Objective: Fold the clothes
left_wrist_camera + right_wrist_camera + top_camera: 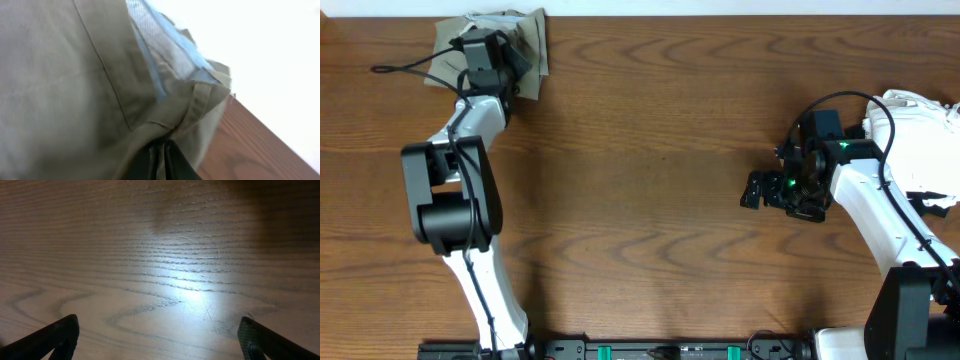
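Even overhead light, bright glare on table [192, 294]; blurred, overexposed left-wrist background

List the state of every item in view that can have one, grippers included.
the clothes, bunched up at the far left of the table, pale lining showing.
left gripper, shut on a fold of the clothes.
right gripper, open, holding nothing, above the table.
white fabric, crumpled at the table's right edge, not gripped.
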`<state>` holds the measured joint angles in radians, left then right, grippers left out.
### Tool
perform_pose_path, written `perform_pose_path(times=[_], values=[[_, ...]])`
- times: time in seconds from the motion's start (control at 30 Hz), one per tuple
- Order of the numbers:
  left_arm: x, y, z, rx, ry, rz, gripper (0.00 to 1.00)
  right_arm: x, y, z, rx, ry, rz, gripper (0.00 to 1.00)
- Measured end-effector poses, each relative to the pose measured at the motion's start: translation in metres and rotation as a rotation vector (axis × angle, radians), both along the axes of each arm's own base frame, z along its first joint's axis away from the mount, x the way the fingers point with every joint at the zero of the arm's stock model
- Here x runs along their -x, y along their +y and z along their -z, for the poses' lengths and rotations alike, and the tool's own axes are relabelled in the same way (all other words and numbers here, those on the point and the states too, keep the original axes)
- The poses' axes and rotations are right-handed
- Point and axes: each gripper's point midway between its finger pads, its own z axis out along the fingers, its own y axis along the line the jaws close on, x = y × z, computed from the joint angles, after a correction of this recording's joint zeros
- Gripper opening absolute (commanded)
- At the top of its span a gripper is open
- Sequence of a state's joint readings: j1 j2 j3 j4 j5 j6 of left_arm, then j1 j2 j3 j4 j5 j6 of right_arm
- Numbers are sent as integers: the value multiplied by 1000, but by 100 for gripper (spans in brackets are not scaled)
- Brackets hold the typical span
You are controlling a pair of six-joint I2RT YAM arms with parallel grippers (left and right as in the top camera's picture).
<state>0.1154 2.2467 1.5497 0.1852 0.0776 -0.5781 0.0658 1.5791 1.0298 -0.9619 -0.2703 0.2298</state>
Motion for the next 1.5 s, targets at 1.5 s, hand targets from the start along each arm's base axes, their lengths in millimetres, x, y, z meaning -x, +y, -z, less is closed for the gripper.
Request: perform_pose_path(times=[1.5], values=[[-32, -83, -97, -224, -144, 314, 6, -10, 1, -1, -2, -46, -7, 99]])
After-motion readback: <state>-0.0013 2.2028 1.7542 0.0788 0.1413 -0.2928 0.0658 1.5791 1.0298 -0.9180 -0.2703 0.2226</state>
